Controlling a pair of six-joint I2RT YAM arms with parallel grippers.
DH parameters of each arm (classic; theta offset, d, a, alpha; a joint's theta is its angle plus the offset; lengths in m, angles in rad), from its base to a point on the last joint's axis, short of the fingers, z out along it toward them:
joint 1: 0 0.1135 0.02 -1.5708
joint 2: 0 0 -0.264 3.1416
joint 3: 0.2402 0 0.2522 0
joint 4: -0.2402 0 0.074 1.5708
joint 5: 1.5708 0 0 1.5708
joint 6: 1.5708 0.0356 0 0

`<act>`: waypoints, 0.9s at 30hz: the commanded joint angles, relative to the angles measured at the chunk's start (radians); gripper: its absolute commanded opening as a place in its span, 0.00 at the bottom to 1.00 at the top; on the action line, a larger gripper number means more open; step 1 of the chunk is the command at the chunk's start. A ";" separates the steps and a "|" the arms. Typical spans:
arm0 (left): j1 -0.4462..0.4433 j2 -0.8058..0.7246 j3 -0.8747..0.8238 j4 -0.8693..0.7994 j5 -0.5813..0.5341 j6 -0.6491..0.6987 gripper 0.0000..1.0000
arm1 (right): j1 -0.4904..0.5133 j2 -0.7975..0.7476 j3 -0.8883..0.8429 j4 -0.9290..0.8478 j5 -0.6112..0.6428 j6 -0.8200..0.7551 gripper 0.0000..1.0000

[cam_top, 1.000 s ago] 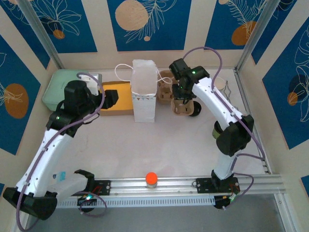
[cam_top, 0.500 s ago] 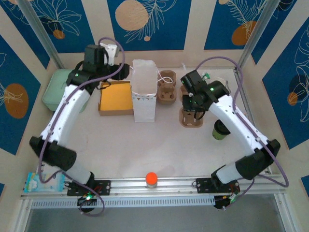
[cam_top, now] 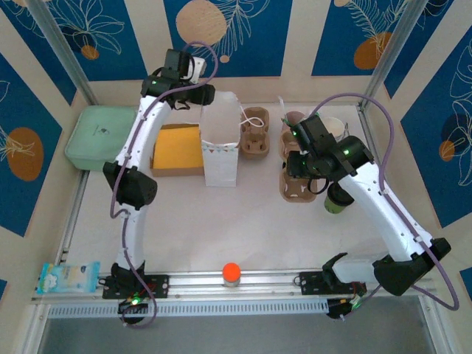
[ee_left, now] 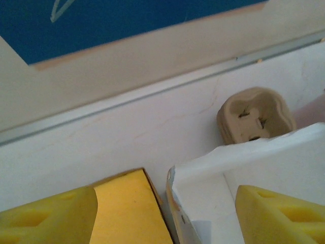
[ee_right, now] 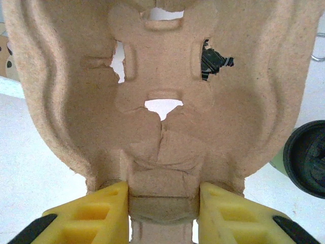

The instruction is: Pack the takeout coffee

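a: start big. why does the bag (cam_top: 220,151) stand mid-bench (cam_top: 184,214), mouth up?

b: i'd say it's the thing to be packed. upright and open-topped, it can take a load from above. the left pincer (cam_top: 200,94) hangs at its far rim, fingers (ee_left: 48,216) spread wide with nothing between them. in the left wrist view the bag's white edge lies just below them. my guess is that it's there to catch that rim and steady the bag.

a: and the box (cam_top: 177,147)?

b: it lies flat just left of the bag, out of the way. it plays no part that i can see.

a: the right side, then.

b: the right pincer (ee_right: 162,208) is clenched on the near edge of a pulp carrier (cam_top: 296,186), with a yellow pad on each side of the rim. a grip there keeps the wells free, so a cup could probably drop in. the carrier is lifted off the bench.

a: where's the coffee (cam_top: 338,199)?

b: it's on the bench just right of that carrier, partly under the right forearm, and nothing holds it. it's well apart from the bag.

a: which way does it point?

b: it stands upright, black lid up and green wall below, so its long axis is vertical. it's not yet in the carrier or the bag.
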 commanded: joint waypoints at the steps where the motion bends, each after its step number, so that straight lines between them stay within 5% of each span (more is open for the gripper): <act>1: -0.009 0.006 0.043 -0.085 -0.022 0.025 0.69 | 0.006 -0.029 -0.009 -0.012 -0.023 0.014 0.34; 13: -0.066 -0.093 -0.044 -0.197 -0.007 -0.022 0.30 | 0.015 -0.049 0.023 -0.028 -0.019 0.014 0.34; 27: -0.126 -0.370 -0.444 -0.109 0.069 -0.167 0.13 | 0.027 -0.112 0.051 -0.063 -0.013 0.004 0.33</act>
